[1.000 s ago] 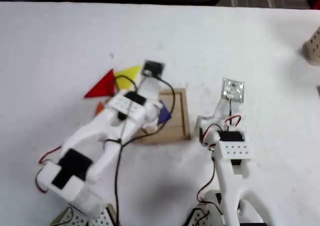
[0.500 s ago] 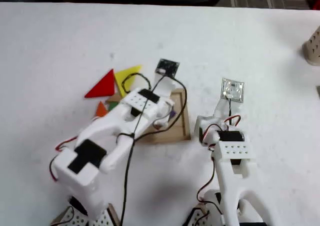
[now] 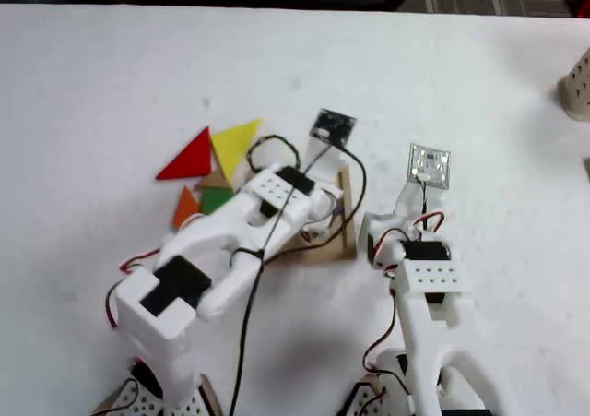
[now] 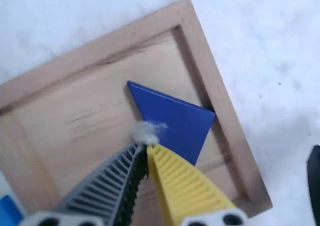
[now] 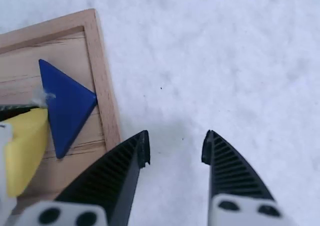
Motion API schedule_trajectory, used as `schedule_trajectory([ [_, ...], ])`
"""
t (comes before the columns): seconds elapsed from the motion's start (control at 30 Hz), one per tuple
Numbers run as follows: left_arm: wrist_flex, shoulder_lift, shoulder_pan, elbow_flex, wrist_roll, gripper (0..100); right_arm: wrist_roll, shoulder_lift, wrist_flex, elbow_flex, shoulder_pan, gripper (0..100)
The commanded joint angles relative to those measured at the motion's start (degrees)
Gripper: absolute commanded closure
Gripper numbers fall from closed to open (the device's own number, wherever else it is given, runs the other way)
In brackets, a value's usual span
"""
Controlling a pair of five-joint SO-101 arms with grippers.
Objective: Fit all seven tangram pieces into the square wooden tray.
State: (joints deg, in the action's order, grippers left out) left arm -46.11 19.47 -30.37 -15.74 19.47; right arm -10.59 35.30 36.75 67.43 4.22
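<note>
Here the left tool [image 4: 146, 153], closed, touches with its tips the blue triangular piece [image 4: 175, 126] lying flat in the square wooden tray [image 4: 212, 90], one corner at the rim nearest the open right tool [image 5: 176, 146].

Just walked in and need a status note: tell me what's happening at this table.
The left gripper, fingers shut, has its tips at the edge of a blue triangle lying flat in the wooden tray, one corner against the tray's wall. The right gripper hangs open above the table beside the tray. A red piece, yellow piece, orange piece and green piece lie outside the tray.
</note>
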Motion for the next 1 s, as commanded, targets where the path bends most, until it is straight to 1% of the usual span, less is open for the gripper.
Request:
schedule_trajectory([
  [0.0, 0.7, -0.22, -4.44, 1.93, -0.09, 98, -0.09, 2.33, -1.01, -0.62, -0.48, 82.2],
  [0.17, 3.25, -0.04, -7.08, 2.02, -0.09, 98, 0.0, 2.33, -1.01, -0.7, -0.66, 82.2],
  [0.37, 3.16, -0.4, -6.9, 2.02, -0.44, 98, 0.0, 2.42, -2.51, -0.62, -1.45, 82.2],
  [0.43, 2.55, -2.51, -6.37, 1.58, -0.44, 98, 0.0, 2.42, -2.51, -0.62, -1.45, 82.2],
  [0.53, -2.64, -8.4, -3.65, 1.32, -0.44, 98, 0.0, 2.42, -2.51, -0.7, -1.45, 82.2],
  [0.63, -6.77, -12.0, 1.19, 0.53, -0.44, 98, 0.09, 3.56, -2.07, -0.7, -1.36, 82.3],
  [0.7, -5.98, -12.0, 5.41, -1.23, -0.26, 98, 1.23, 6.55, 0.22, -0.7, -1.36, 84.2],
  [0.77, -3.34, -11.91, 9.8, -3.16, -0.09, 98, 2.73, 11.38, 3.3, -0.53, -0.84, 88.5],
  [0.83, -0.79, -11.91, 12.7, -4.57, -0.09, 98, 3.08, 16.84, 6.37, -0.09, 0.57, 90.8],
  [0.97, 0.7, -11.91, 14.02, -4.84, -0.09, 98, 3.25, 25.8, 9.8, 4.31, 7.43, 90.8],
])
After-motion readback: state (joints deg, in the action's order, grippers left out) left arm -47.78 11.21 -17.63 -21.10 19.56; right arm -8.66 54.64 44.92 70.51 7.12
